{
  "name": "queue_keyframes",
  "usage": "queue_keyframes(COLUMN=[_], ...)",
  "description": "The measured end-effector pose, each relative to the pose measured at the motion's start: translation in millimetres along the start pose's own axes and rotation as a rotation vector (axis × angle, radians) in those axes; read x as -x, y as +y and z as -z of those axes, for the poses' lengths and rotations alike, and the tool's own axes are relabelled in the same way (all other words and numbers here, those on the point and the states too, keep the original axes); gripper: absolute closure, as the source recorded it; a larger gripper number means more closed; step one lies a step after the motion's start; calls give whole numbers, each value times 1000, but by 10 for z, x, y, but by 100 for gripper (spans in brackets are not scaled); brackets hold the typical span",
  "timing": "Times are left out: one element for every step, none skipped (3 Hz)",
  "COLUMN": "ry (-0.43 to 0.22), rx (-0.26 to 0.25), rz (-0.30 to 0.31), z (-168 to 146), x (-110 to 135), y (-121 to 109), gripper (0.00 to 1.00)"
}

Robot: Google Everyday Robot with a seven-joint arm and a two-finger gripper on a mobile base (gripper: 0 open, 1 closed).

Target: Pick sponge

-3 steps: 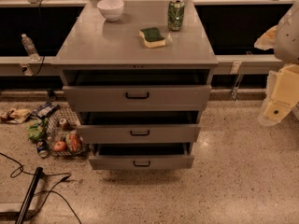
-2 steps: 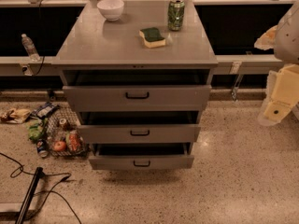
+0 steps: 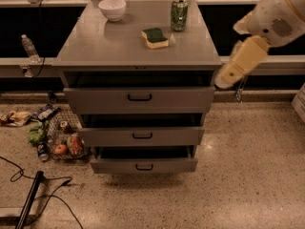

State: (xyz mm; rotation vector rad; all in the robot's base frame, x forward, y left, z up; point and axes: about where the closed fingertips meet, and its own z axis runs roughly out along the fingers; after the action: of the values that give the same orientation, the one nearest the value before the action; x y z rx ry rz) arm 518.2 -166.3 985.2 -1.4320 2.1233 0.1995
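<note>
The sponge (image 3: 155,37), dark green on top with a pale yellow body, lies flat on the grey cabinet top (image 3: 109,44), right of centre and toward the front. My arm comes in from the upper right. Its pale yellow end with the gripper (image 3: 223,81) hangs beside the cabinet's right front corner, higher than the top and well to the right of the sponge. It touches nothing.
A green drink can (image 3: 179,14) stands just behind and to the right of the sponge. A white bowl (image 3: 112,8) sits at the back left. Three drawers (image 3: 139,98) stand partly open. Litter (image 3: 57,140), a cable and a pole (image 3: 28,199) lie on the floor at left.
My arm has swung left, from off the right side to next to the cabinet's right front corner. The sponge, can and bowl have not moved.
</note>
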Motion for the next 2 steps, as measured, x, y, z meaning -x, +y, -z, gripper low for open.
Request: queue_keyframes(ry=[-275, -418], rx=[14, -9], rz=[-106, -161], z=[-375, -768], x=[688, 1109], y=[-424, -706], gripper=[0, 0])
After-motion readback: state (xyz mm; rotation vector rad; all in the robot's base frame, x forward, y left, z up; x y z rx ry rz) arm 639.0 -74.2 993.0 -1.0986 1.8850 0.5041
